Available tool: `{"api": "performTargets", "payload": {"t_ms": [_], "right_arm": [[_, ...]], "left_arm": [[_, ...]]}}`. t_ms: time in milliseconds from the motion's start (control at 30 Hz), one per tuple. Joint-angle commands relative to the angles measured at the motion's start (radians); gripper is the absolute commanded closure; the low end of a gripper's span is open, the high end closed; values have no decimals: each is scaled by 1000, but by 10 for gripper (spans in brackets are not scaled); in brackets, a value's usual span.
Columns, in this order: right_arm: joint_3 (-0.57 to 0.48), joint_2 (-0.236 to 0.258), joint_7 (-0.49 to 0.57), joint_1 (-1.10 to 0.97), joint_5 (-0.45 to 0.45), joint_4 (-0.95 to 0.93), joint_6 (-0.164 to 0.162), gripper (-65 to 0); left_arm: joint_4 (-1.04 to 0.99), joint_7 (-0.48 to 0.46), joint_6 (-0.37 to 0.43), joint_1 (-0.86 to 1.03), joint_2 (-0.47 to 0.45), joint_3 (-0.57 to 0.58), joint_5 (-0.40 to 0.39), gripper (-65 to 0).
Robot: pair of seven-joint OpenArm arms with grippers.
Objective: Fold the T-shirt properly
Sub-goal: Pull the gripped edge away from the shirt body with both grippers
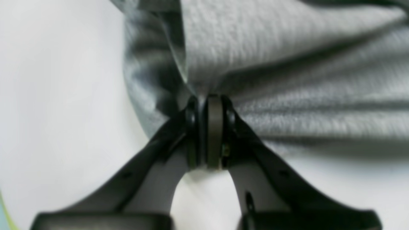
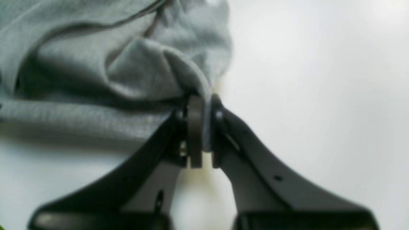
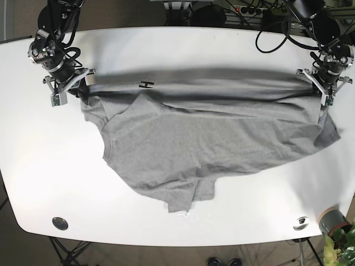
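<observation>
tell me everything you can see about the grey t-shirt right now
The T-shirt is heather grey, a soft knit by its look, with a small dark mark near its stretched far edge. That edge is pulled taut between the two tools: the left tool and the right tool are each shut on a bunched corner. The edge looks blurred and lifted, while the rest drapes wrinkled onto the white table, a sleeve pointing toward the near edge. Nothing else touches it.
</observation>
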Motion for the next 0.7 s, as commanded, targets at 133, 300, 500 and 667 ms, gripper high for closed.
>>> {"api": "performTargets", "payload": {"t_ms": [133,300,500,667], "right_arm": [[12,11,26,-103,10,120,-1,-21],[18,11,26,-175,10,175,-2,-21],[70,-33,23,-232,30,192,-1,-21],[71,-36,14,-272,29,193,-4,-21]], "left_arm": [[142,9,12,16,25,-95,-10,0],[156,89,12,25,21,-116,-10,0],[157,132,12,71,19,-136,-10,0],[151,133,12,135,25,-135,-8,0]]}}
